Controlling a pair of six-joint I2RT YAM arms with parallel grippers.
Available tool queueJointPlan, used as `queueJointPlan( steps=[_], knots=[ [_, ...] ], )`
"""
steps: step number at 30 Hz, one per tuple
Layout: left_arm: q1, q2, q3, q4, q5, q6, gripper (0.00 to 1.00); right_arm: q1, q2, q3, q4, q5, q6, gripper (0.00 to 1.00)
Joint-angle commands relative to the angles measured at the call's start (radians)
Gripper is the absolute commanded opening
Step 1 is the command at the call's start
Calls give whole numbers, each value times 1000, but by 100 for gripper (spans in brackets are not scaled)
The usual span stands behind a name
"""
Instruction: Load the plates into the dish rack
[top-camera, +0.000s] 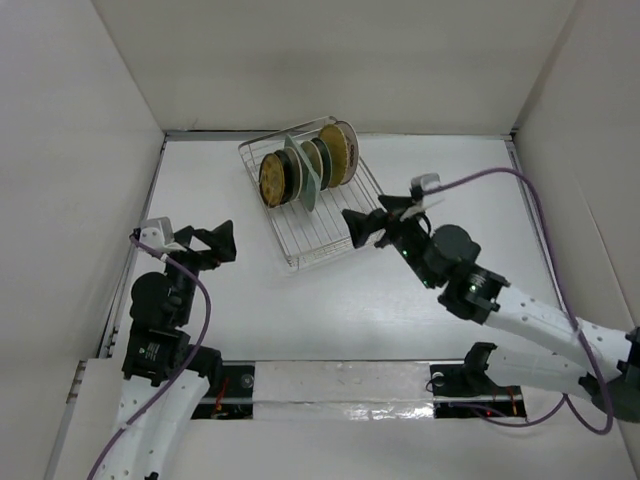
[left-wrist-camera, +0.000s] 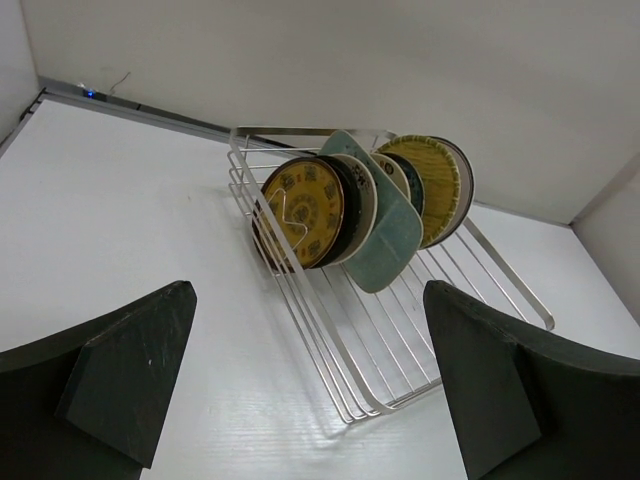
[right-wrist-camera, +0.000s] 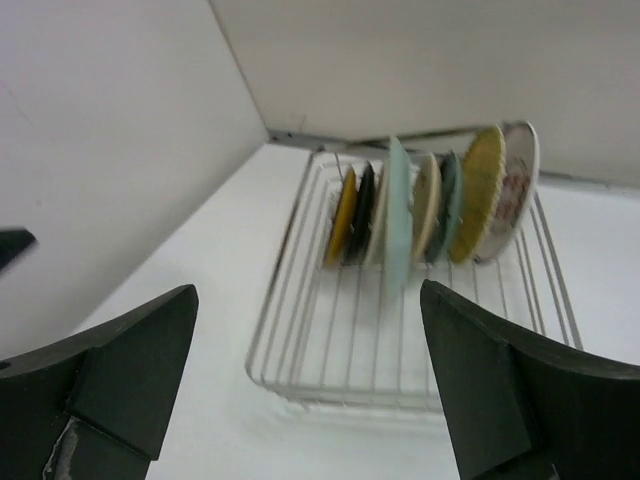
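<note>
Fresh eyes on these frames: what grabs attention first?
The silver dish rack at the far middle of the table, with a row of plates standing on edge in its far half and a pale green rectangular plate sticking out past the round ones. Then the two grippers: the left gripper open and empty at the near left, the right gripper open and empty close by the rack's near right corner.

Bright, even white light fills the box, bouncing off the pale walls (top-camera: 340, 60). Only a soft grey shadow lies under the dish rack (top-camera: 310, 205). The left wrist view is crisp. The right wrist view is smeared, with the plates (right-wrist-camera: 430, 205) fuzzy. The near tape strip (top-camera: 340, 385) glints.
</note>
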Motion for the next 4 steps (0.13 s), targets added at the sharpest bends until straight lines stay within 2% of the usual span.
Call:
queueJointPlan(
  steps=[1,4],
  knots=[
    [-5,-18,-12,67,21,-2,99,8,-166,-137,59,75,63,97],
    [-5,-8,-12,66,35,-2,99,8,-229,-179,-31,123,101,97]
  ],
)
